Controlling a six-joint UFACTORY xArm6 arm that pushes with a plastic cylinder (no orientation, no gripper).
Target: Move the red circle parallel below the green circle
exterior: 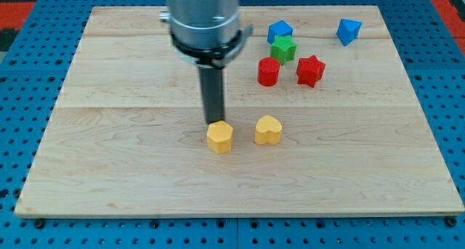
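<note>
- My tip (215,123) sat at the top edge of the yellow hexagon block (219,137), touching it or almost.
- It was a plain rod, with no pincer to open or close.
- The red circle (268,72) lay up and to the view's right of my tip, well apart from it.
- The green block (283,49) sat just above the red circle; its shape looked more like a star.
- The red star (310,70) was just right of the red circle.
- The yellow heart (268,130) lay below the red circle.

Silver-grey cylindrical housing, black collar, straight dark rod (213,96).
</note>
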